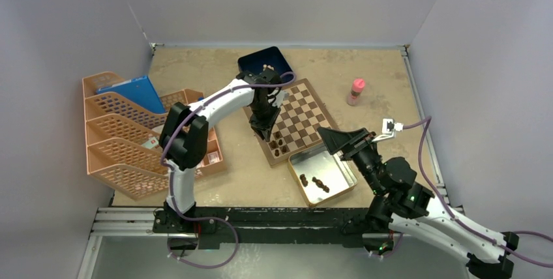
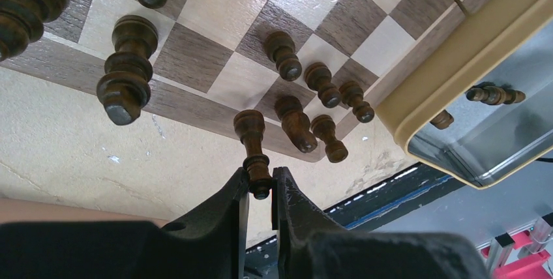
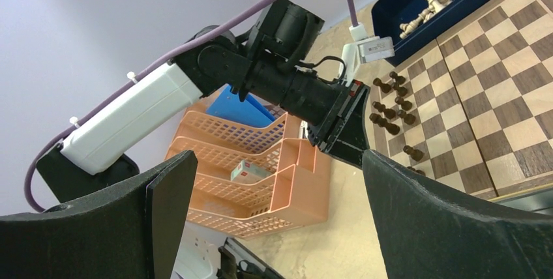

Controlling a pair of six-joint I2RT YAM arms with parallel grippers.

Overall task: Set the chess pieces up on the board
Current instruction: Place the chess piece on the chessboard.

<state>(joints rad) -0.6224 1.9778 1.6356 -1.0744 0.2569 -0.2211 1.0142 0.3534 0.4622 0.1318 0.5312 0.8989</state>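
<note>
My left gripper point(image 1: 264, 129) hangs over the near left edge of the board point(image 1: 305, 111). In the left wrist view it point(image 2: 261, 178) is shut on the head of a dark brown chess piece point(image 2: 253, 145), whose base is at the board's point(image 2: 222, 5) edge row. Several more dark pieces point(image 2: 323, 83) stand on the squares beside it, also seen from the top point(image 1: 277, 141). A few dark pieces point(image 1: 318, 183) lie in the silver tin point(image 1: 339, 168). My right gripper point(image 1: 329, 137) is wide open and empty above the tin's far corner, and its own view shows it point(image 3: 277, 181) empty.
A dark blue box point(image 1: 261, 60) with pale cream chessmen point(image 3: 424, 8) sits behind the board. Orange mesh trays point(image 1: 130, 142) fill the left side. A pink-capped bottle point(image 1: 356, 91) stands right of the board. Walls close in the table on three sides.
</note>
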